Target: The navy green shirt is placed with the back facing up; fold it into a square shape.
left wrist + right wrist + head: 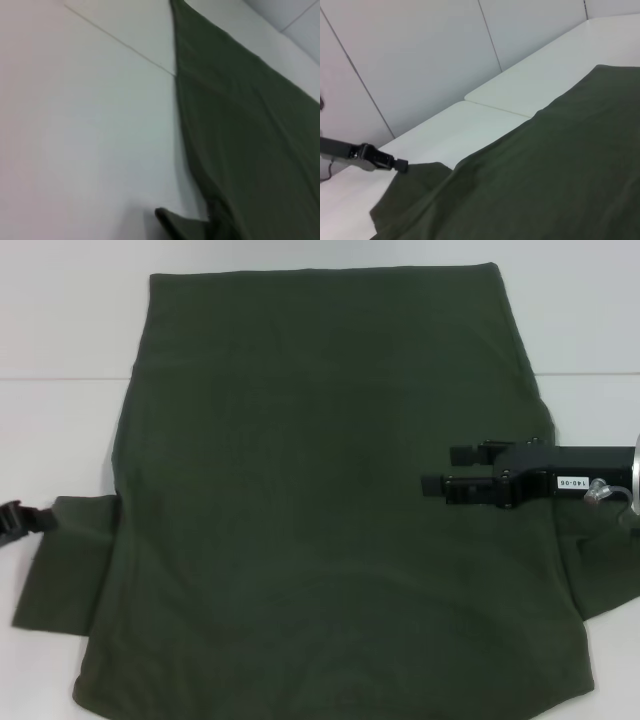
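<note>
Even, bright, diffuse light; faint shadows; left wrist view soft and blurred; white table (60,330) slightly washed out.

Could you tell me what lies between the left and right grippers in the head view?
Only the navy green shirt: its plain back spans the stretch from the left gripper at its sleeve to the right gripper above it.

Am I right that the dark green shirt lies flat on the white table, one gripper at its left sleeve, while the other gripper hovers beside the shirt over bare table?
Not quite. The head view shows the right gripper above the navy green shirt itself, not over bare white table. The rest holds: the left gripper is at the left sleeve.
</note>
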